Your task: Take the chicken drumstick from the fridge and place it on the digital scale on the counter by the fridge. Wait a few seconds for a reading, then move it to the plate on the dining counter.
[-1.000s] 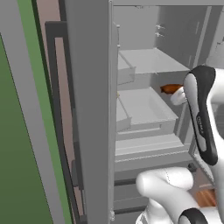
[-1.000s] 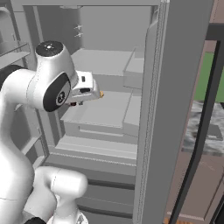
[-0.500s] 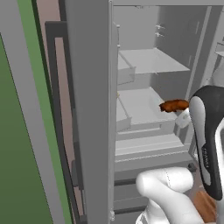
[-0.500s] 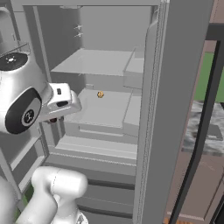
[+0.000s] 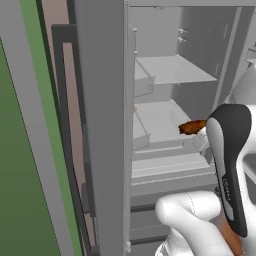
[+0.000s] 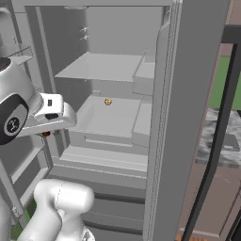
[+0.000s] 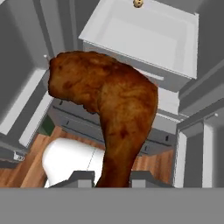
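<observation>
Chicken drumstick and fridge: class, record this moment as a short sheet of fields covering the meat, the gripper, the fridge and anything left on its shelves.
Drumstick: reddish-brown club-shaped chicken drumstick, narrow end between the fingertips, thick end pointing away
Gripper: white two-finger gripper, shut on the drumstick
Fridge: tall grey fridge, door open, pale grey shelves
Left on shelf: small round tan item, too small to identify

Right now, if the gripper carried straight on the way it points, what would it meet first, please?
Probably the fridge shelf front beyond the chicken drumstick that the gripper holds, though depth is hard to judge.
</observation>
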